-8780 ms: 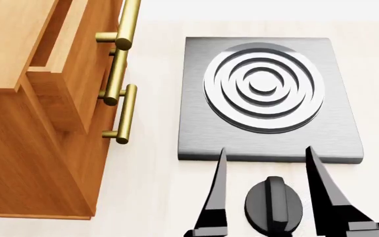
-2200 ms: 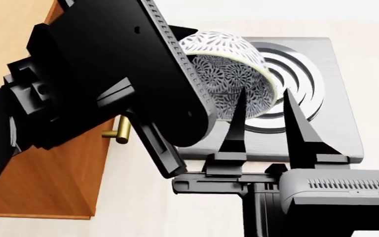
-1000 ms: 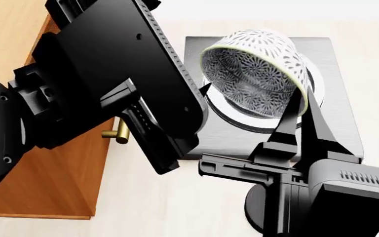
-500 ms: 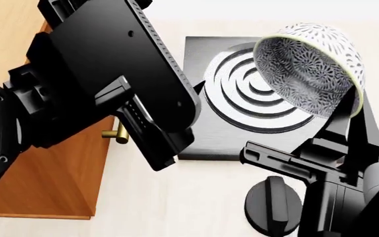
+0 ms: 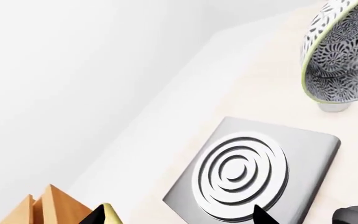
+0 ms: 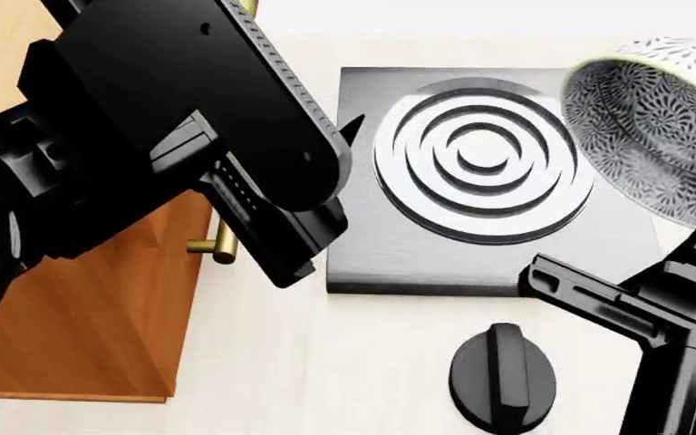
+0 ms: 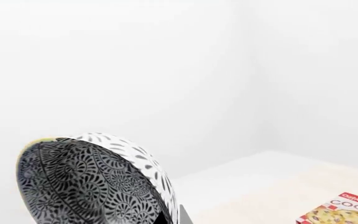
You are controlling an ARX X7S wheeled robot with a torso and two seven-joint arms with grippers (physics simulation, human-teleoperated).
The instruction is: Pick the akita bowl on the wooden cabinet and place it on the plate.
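The akita bowl (image 6: pixel 656 127), white with a black floral pattern, hangs tilted in the air beyond the right edge of the grey burner plate. My right gripper (image 7: pixel 174 217) is shut on its rim, one finger inside and one outside the wall of the bowl (image 7: pixel 86 186). The left wrist view also catches the bowl (image 5: pixel 344 60) from afar. My left gripper (image 5: pixel 179 219) stands open and holds nothing, above the gap between the wooden cabinet (image 6: pixel 94 317) and the burner. The left arm hides most of the cabinet top. No dinner plate is in view.
A grey square burner plate (image 6: pixel 481 163) with raised rings lies on the pale counter, and a black knob (image 6: pixel 502 376) sits in front of it. A brass handle (image 6: pixel 217 245) sticks out of the cabinet. A cookie box (image 7: pixel 347 212) lies far to the right.
My right gripper has carried the bowl from over the burner to the right and a little up. My left arm has drawn back slightly toward the cabinet.
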